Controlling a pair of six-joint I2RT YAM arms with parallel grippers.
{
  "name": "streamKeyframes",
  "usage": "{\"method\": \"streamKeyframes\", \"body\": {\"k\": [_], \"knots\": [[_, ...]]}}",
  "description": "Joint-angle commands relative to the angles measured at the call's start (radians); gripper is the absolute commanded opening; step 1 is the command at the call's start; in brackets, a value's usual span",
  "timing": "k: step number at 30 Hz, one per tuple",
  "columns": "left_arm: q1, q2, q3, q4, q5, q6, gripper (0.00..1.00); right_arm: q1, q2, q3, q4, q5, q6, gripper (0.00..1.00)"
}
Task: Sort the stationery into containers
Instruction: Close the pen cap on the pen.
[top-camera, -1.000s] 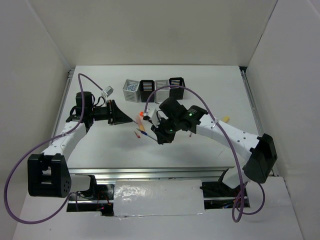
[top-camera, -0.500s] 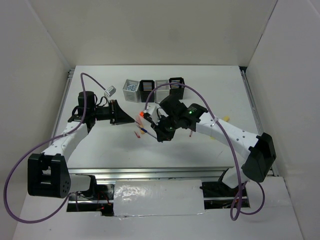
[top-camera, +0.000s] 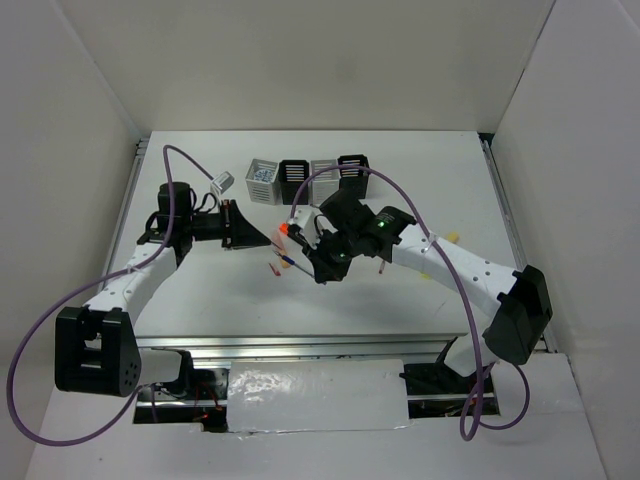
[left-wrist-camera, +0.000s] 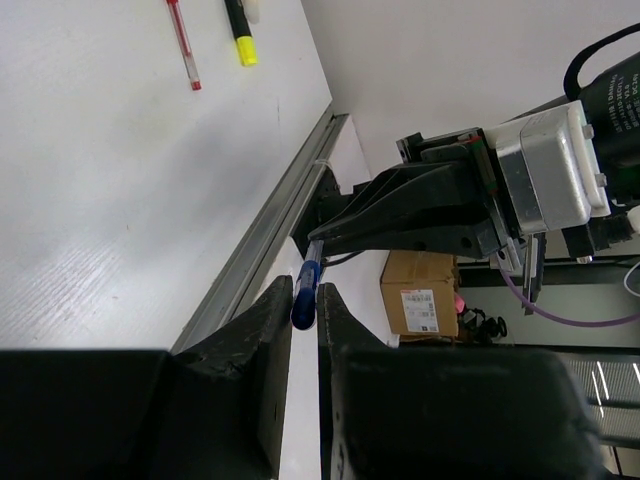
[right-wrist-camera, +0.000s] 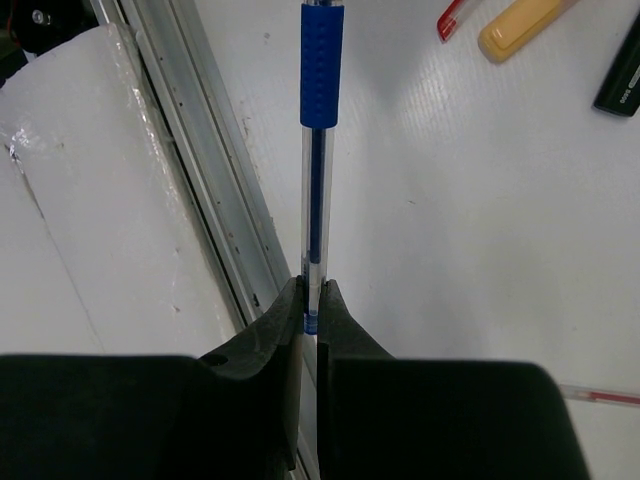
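Holding one blue pen (right-wrist-camera: 321, 70) between both grippers.
Your right gripper (right-wrist-camera: 311, 288) and left gripper (left-wrist-camera: 304, 287) are each pinching an end, barely shifting since earlier; box label (left-wrist-camera: 418, 302) too small to read.

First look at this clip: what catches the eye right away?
Both arms meet mid-table on one thin blue pen. The right gripper is shut on one end, and the pen's other end sits pinched between the tips of the shut left gripper. Behind them, toward the table's far side, stands the row of four slatted cups.
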Motion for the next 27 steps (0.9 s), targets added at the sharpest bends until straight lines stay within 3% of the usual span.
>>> {"method": "streamKeyframes", "body": {"k": [1, 12, 27], "knots": [[-0.010, -0.024, -0.014, 0.019, 0.013, 0.011, 0.00, -0.011, 0.002, 0.045, 0.021, -0.011, 0.011, 0.00], [-0.003, -0.020, -0.002, 0.010, 0.005, 0.031, 0.00, -0.014, -0.009, 0.030, 0.019, -0.017, 0.016, 0.00], [0.041, -0.018, -0.026, 0.102, 0.019, -0.059, 0.00, -0.014, -0.027, 0.007, 0.022, -0.016, 0.014, 0.00]]}}
